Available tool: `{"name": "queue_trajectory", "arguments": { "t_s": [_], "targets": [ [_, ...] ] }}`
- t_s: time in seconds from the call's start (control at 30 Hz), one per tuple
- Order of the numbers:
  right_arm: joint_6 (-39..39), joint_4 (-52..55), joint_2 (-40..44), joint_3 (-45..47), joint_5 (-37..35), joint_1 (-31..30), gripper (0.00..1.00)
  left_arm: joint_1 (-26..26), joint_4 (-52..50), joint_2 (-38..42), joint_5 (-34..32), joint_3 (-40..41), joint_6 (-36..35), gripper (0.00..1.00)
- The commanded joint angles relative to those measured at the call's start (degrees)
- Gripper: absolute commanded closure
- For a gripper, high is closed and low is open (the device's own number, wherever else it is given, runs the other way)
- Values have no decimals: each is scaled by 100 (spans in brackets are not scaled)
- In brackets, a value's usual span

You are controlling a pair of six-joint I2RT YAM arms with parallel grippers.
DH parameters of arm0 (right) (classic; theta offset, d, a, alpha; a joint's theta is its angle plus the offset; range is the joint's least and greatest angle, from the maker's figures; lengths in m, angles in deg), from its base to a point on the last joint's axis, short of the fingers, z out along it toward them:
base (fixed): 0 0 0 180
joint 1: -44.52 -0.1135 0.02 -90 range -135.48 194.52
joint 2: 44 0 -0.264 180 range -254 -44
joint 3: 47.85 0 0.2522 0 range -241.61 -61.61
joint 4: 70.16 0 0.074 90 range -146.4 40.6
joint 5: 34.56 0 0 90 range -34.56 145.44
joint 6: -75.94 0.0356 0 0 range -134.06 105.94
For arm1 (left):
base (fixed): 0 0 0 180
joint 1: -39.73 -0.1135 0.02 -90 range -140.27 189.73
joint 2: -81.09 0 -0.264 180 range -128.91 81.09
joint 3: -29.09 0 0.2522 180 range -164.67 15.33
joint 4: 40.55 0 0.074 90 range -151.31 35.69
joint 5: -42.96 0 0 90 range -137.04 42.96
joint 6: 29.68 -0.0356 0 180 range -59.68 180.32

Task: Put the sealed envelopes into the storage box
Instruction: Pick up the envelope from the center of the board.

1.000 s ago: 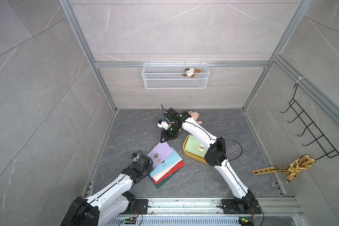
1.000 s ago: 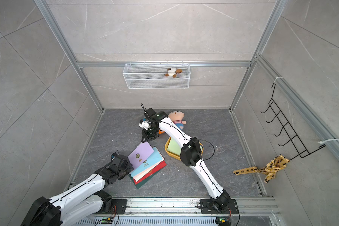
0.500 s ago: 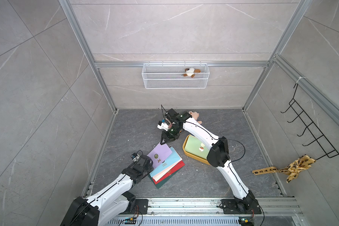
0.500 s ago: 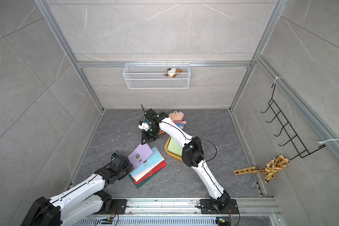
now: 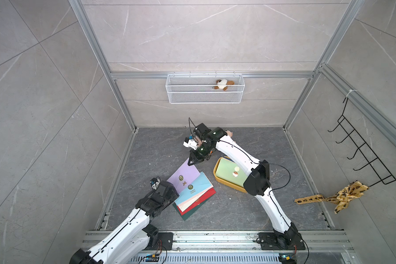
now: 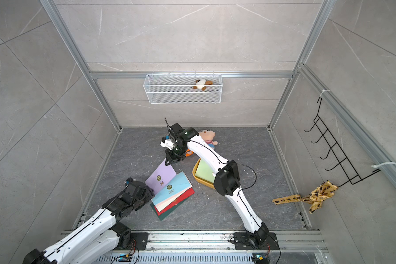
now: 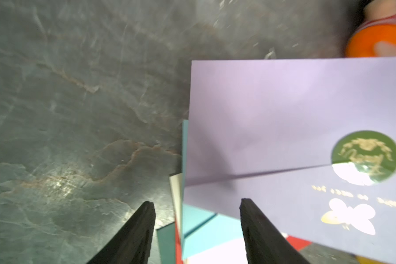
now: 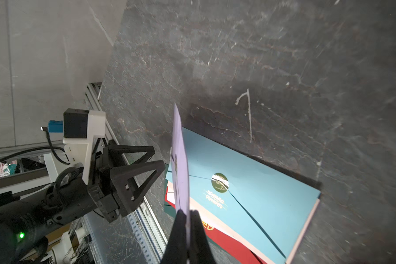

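A fanned stack of sealed envelopes (image 5: 196, 189) (image 6: 173, 192) lies on the dark floor, blue over cream, red and green. The lilac envelope (image 5: 184, 174) (image 6: 160, 174) (image 7: 284, 109) (image 8: 180, 160) is on top. My right gripper (image 5: 190, 162) (image 6: 167, 163) (image 8: 188, 213) is shut on its far corner and holds that end raised. At the stack's near edge my left gripper (image 7: 196, 202) (image 8: 158, 156) is open, with the edges of the stack between its fingers. The mustard storage box (image 5: 224, 184) (image 6: 199, 178) to the right holds a pale green envelope (image 5: 228, 170).
A plush doll (image 6: 207, 137) lies on the floor behind the right wrist. A white wire basket (image 5: 205, 96) with a small plush hangs on the back wall. A black hook rack (image 5: 364, 157) and a yellow cloth (image 5: 336, 196) are on the right wall.
My right gripper has closed on the lilac envelope's far corner. The left jaws have widened and let go of the envelope's near end.
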Motion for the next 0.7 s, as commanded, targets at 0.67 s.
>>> {"name": "queue_trajectory", "arguments": {
  "t_s": [0.67],
  "targets": [
    [-888,-3384,6725,6342,636,572,100,11,-808,1238,453,-1815,-921,32]
  ]
}}
